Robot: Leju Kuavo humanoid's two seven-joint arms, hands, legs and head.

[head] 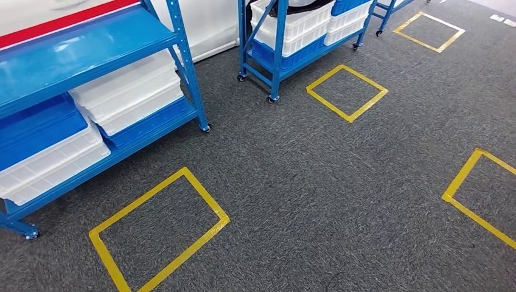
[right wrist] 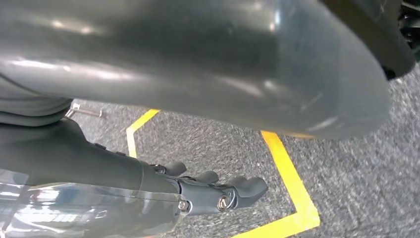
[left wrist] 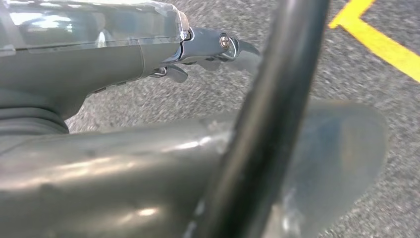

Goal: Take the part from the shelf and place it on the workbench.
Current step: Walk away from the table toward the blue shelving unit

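Observation:
A blue shelf (head: 91,55) stands at the left, with white bins (head: 131,91) and a blue bin (head: 33,125) on its lower level. I cannot tell the part among them. In the left wrist view my left hand (left wrist: 208,49) hangs above the grey carpet, its fingers loosely extended and holding nothing. My right hand (right wrist: 213,191) in the right wrist view also hangs over the carpet, with its fingers slightly bent, apart and empty.
A second blue wheeled shelf (head: 277,55) with white bins stands at the back centre. Yellow tape squares mark the carpet at front left (head: 158,237), centre (head: 347,92), right (head: 481,194) and far back (head: 429,30). Open carpet lies between them.

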